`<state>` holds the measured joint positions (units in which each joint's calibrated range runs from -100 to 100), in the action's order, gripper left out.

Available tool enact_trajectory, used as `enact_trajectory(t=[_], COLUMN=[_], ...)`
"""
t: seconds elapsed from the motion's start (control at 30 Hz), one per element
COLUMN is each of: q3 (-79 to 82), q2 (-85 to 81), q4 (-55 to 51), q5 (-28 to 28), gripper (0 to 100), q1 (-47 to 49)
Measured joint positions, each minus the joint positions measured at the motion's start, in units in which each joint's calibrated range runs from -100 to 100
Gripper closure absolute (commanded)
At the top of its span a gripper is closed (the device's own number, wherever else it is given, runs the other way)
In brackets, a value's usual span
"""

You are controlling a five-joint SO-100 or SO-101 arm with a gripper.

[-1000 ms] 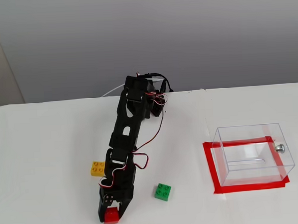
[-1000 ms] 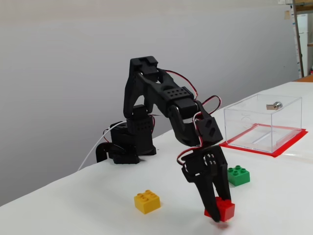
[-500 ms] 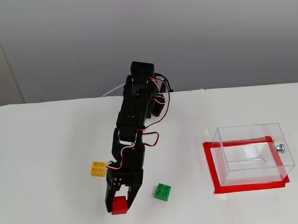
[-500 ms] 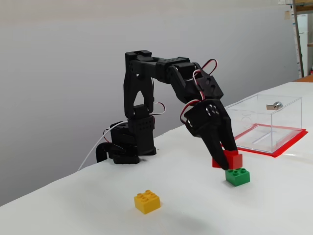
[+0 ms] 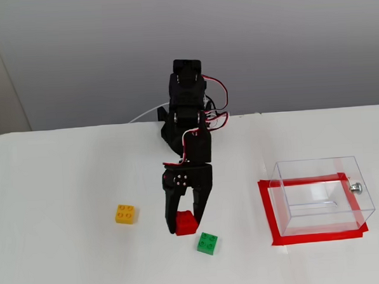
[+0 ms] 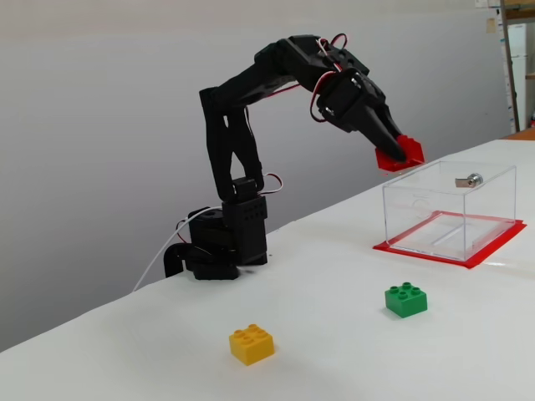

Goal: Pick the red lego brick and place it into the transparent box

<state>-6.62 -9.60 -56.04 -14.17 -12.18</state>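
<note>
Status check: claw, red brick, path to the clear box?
Claw shut on the small red lego brick, raised high above the table. Transparent plastic box open-topped, empty, not yet reached. Green lego brick and yellow lego brick lie low on the table, nothing blocking.

Gripper [image 6: 401, 154]: I see it raised well above the table [image 6: 318, 334], brick [image 6: 399, 153] between its fingers.
Box [image 5: 319, 195]: right in both fixed views, on tape [image 5: 267, 211].
Loose bricks [image 5: 208, 243] [image 5: 124, 213]: on the table, well apart, left of the box.
</note>
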Motion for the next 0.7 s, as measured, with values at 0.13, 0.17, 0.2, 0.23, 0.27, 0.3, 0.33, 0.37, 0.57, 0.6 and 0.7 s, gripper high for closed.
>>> enact_trajectory(t=[0.13, 0.17, 0.2, 0.23, 0.27, 0.3, 0.33, 0.37, 0.57, 0.6, 0.7], q3=[0.00, 0.00, 0.00, 0.00, 0.00, 0.00, 0.00, 0.00, 0.00, 0.00, 0.00], q2=[-1.78, -2.03, -2.28, -2.45, -2.54, -2.54, -2.54, -2.54, -2.54, -2.54, -2.54], q4=[-2.23, -2.49, -2.74, -2.83, -3.00, -3.08, -3.08, -3.17, -3.17, -3.17, -3.17], q5=[1.51, 1.86, 2.05, 2.15, 2.25, 2.34, 2.34, 2.34, 3.86, 3.91, 4.45], gripper=[90, 90, 90, 90, 90, 90, 90, 90, 90, 90, 90], q1=[3.53, 4.70, 5.98, 7.37, 8.65, 9.51, 10.36, 11.11, 17.74, 19.02, 22.54])
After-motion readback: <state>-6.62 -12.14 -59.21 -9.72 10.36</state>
